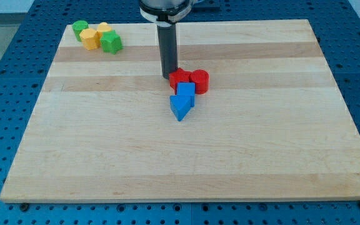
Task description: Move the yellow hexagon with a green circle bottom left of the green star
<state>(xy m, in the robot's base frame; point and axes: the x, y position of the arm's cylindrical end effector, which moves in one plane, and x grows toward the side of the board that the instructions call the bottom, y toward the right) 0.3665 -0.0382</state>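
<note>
A green circle (80, 27), a yellow hexagon (90, 38), a second yellow block (103, 29) and a green star (111, 42) sit bunched at the board's top left. The circle is at the cluster's left, the hexagon just below and right of it, the star at the right. My tip (168, 76) is near the board's top middle, far to the right of that cluster. It touches the upper left of a red block (180, 79).
A red cylinder (199, 81) sits right of the red block. A blue cube (185, 92) and a blue triangle (180, 107) lie just below them. The wooden board (186, 156) rests on a blue perforated table.
</note>
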